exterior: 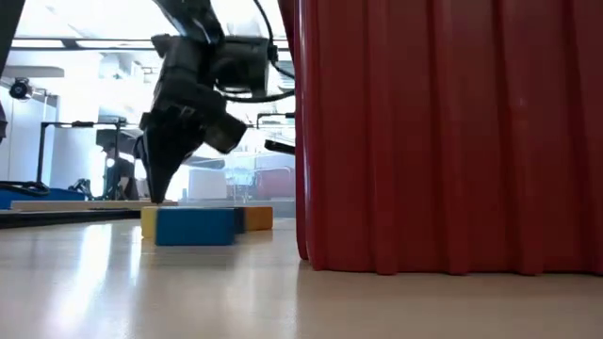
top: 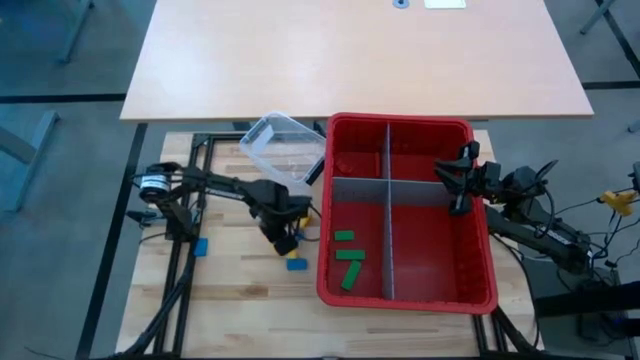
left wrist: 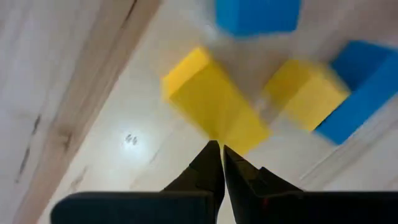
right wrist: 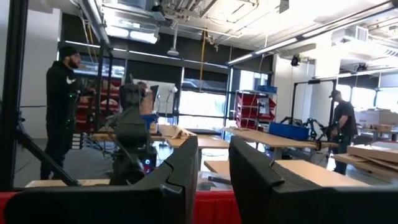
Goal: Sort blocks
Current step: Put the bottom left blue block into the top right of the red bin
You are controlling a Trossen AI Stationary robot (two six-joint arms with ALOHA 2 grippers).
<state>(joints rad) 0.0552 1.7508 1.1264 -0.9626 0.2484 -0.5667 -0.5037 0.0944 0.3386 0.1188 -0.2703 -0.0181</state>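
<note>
So the left hand (top: 284, 240) is down at the wooden tabletop (top: 230, 290) just left of the big red bin (top: 480, 290), fingers pinched fully together with nothing between them, tips right at the edge of a yellow block (left wrist: 211, 102). From its wrist view there's a second yellow block (left wrist: 305, 93) just beside that one, with a blue block (left wrist: 367, 87) touching it on the far side and another blue one (left wrist: 256, 15) a bit apart. Looking level across the tabletop, you see the hand's point coming down behind a blue bar (exterior: 196, 227) with yellow peeking out on both sides of it, all close to the bin's wall. One more blue block (top: 201, 246) sits off on its own farther left, near the arm's frame. Inside the bin, grey dividers (top: 388, 200) split it into compartments, and three green blocks (top: 349, 262) lie in the near left one, close together. A small clear plastic tub (top: 283, 150) is tipped against the bin's far left corner. The right hand (top: 462, 180) hovers over the bin's right side, about at the cross divider, fingers a narrow gap apart and holding nothing; its camera just looks out into the room, where a couple of people are standing.
</note>
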